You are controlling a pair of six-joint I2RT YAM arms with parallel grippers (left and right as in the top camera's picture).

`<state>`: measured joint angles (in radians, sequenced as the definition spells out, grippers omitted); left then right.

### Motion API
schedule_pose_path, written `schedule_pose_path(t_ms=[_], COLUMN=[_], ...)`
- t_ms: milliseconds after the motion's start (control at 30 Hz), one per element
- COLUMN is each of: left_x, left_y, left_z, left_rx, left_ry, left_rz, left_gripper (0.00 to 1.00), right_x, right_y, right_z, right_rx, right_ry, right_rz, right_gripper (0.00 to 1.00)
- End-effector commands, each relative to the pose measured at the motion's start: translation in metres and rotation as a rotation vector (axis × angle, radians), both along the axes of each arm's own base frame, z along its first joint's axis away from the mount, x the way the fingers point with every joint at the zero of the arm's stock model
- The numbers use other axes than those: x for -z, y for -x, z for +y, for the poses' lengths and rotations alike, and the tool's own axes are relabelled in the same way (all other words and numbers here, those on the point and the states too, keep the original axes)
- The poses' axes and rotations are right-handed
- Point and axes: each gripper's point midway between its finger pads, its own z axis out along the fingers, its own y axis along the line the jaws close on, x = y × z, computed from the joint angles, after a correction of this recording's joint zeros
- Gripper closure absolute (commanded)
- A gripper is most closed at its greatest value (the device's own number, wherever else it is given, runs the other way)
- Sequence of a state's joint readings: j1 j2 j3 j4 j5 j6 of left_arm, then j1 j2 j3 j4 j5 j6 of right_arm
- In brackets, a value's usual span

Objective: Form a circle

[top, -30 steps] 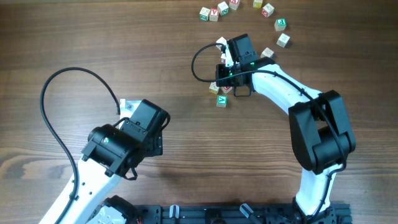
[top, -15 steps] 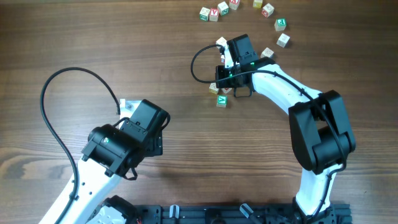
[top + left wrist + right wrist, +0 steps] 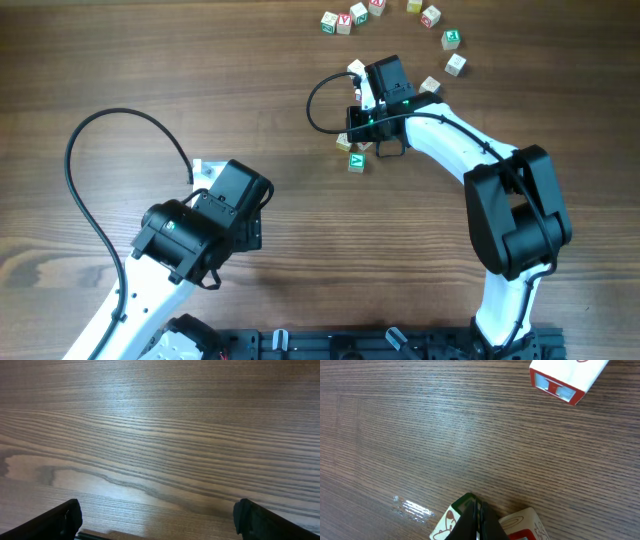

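table edges: from the overhead I only get the near edge, where both arm bases sit on a black rail [image 3: 380, 342]. The wooden table [image 3: 250, 60] runs out of frame on the other three sides.
open room: there's a wide stretch of plain wood grain between the two arms and across the left half. The left arm's black cable [image 3: 90, 160] loops out over part of it.
blocks: an arc of blocks [image 3: 431, 16] curves along the top of the overhead and comes down on the right past the right wrist. A small cluster [image 3: 356, 161] sits at the lower left of that wrist.
right gripper [image 3: 476, 519]: jaws clenched, fingertips pressed flat together with nothing pinched in them, tips down at the table.
blocks vs jaws: in the wrist view the closed tips sit between two of the cluster. There's a green-edged block [image 3: 445, 525] on the left and a red-edged block [image 3: 522, 522] on the right, both tight against the tips. I can't tell if they actually touch.
loose block: a white block with a red frame [image 3: 567, 377] lies farther out ahead of the tips, well apart from them.
left gripper [image 3: 159, 525]: jaws released and spread wide, hanging over wood grain, well apart from every block.
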<state>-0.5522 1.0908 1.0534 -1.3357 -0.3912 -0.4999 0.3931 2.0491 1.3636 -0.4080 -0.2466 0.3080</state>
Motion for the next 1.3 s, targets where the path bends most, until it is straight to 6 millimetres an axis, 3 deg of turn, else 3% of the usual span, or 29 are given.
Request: schedule_pose_path(t_ms=[0,1267], left_x=[-0.0001,-0.0001], left_y=[0.0008,0.0008], left_z=[0.0001,0.0001], left_rx=[-0.016,-0.016], left_ry=[0.015,0.015], left_rz=[-0.003,-0.003], left_gripper=[0.00,0.00], right_x=[-0.0158,-0.0187], right_y=[-0.0012,-0.0016], right_z=[0.0047,0.0097], right_rx=[-0.027,-0.061], right_ry=[-0.019,-0.038], right_rz=[-0.031,-0.045], right_gripper=[0.95,0.96])
